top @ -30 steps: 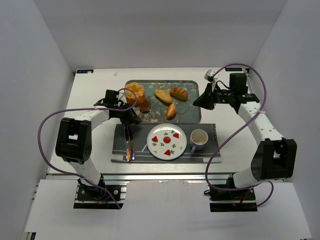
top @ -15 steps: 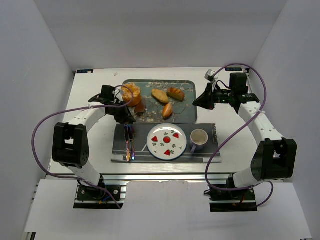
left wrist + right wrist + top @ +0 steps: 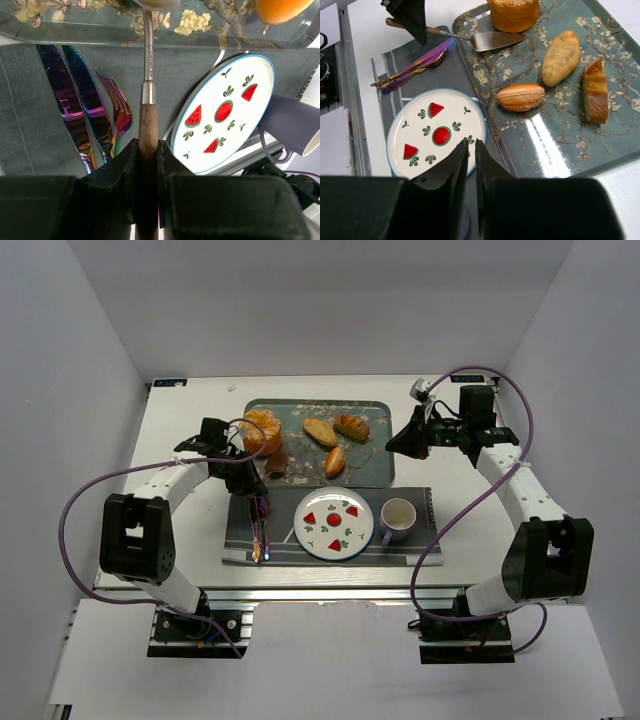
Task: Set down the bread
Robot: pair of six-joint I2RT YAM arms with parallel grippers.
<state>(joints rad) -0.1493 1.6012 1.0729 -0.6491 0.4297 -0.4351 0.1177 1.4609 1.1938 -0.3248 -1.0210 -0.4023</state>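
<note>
So we're at the scoop stage. The bread sits on the tray, up in its far left corner, not lifted yet. The left tool is clamped tight on the wooden handle of a cake server, and the blade lies flat on the tray with its tip just beside the bread's base.

My guess for the next move: push the blade under the bun, keep it level, lift over the tray rim and swing to the watermelon plate.

Stuff to mind: the cutlery on the placemat lies right under the handle's path, the mug is just beside the plate, and three small rolls share the tray. A tall round bun could roll off. The right tool hovers off to the side, fingers together, holding nothing.
</note>
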